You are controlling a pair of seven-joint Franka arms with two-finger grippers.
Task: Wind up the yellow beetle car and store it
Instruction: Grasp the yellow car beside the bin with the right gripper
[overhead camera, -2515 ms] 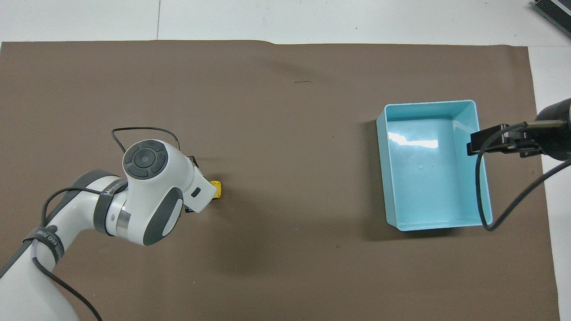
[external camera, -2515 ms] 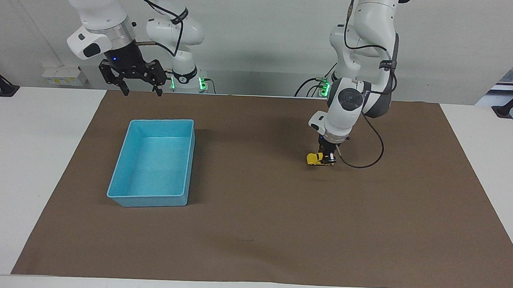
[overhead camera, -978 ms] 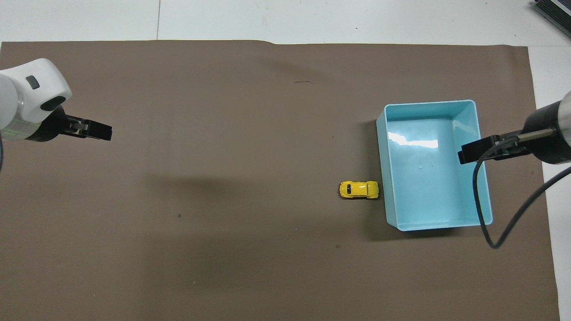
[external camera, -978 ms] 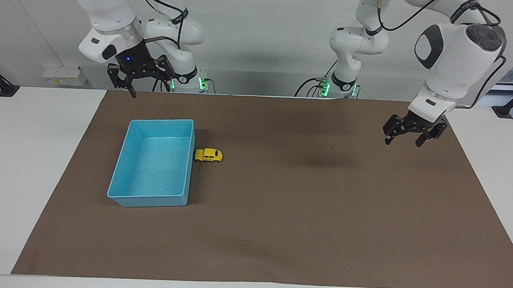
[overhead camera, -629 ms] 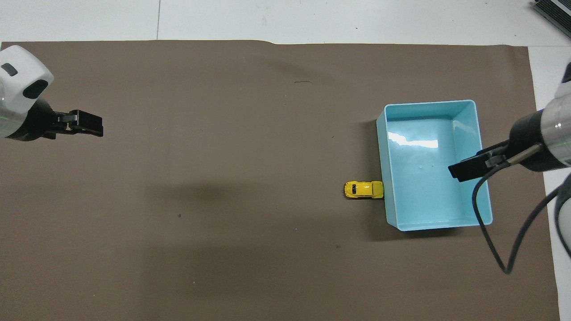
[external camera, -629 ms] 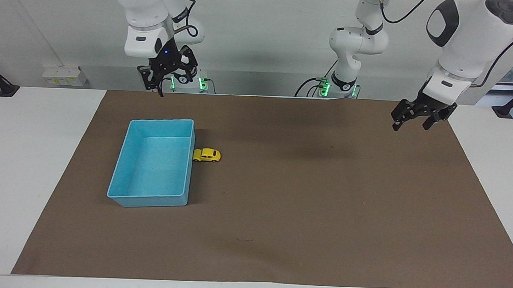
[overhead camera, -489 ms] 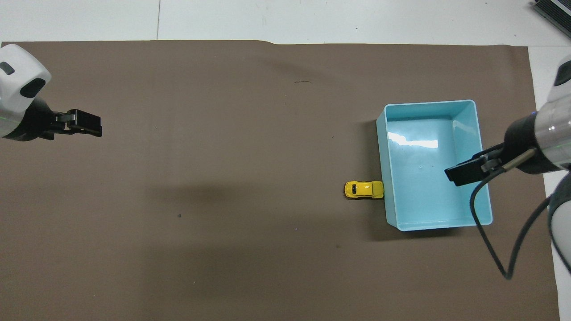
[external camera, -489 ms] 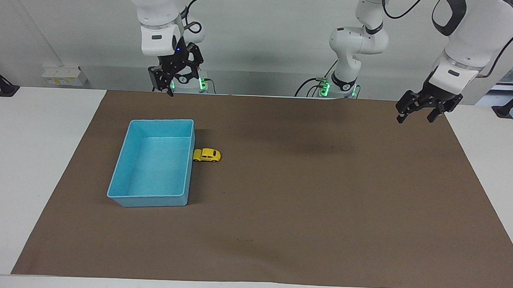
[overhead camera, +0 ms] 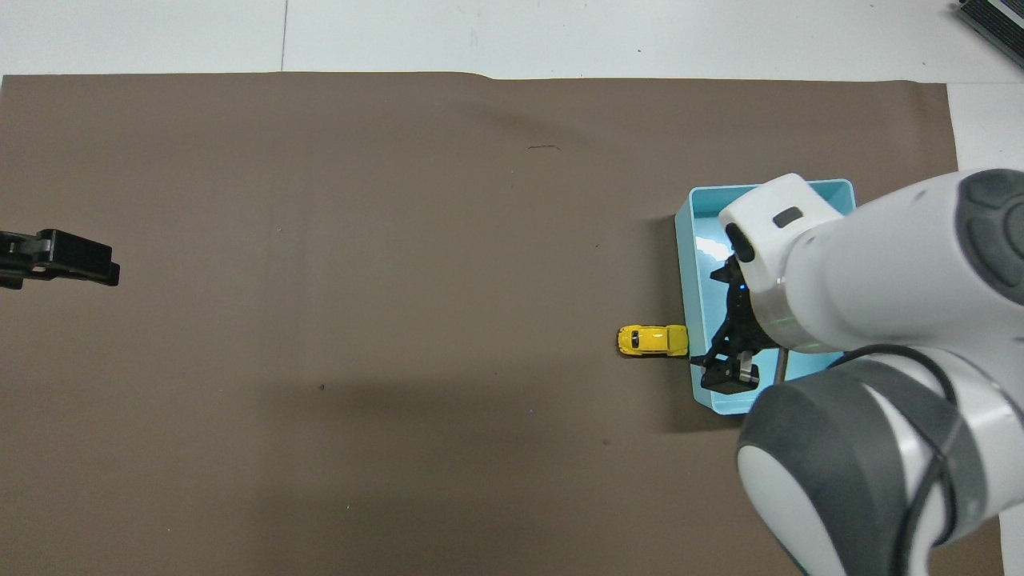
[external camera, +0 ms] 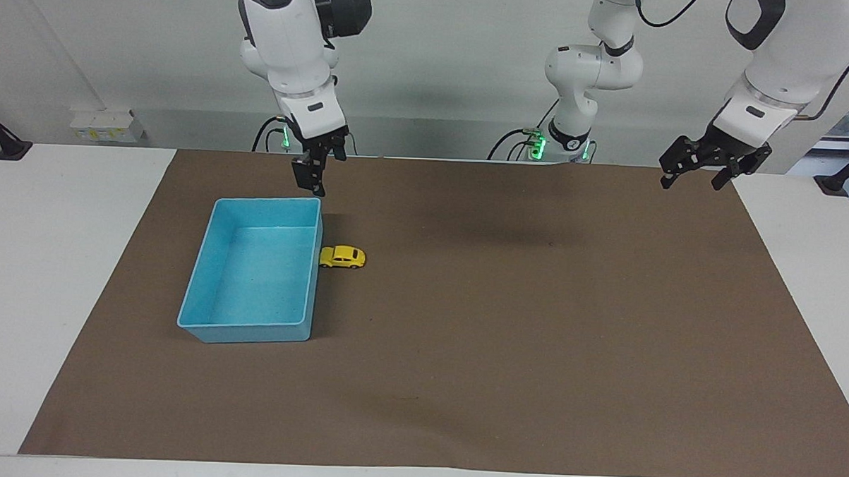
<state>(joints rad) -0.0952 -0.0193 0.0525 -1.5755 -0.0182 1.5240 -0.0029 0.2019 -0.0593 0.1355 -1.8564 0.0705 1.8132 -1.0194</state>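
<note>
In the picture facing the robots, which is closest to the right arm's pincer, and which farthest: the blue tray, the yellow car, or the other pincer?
From the right pincer, raised above the mat:
1. Blue tray, its corner rim just below.
2. Yellow beetle car, on the mat beside the tray.
3. Left pincer, raised at the left arm's end.

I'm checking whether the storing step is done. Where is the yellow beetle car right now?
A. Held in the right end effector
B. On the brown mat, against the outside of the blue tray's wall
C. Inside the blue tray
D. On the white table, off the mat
B: the yellow beetle car sits on the brown mat against the outside of the blue tray, on the wall toward the left arm's end, with no end effector on it.
</note>
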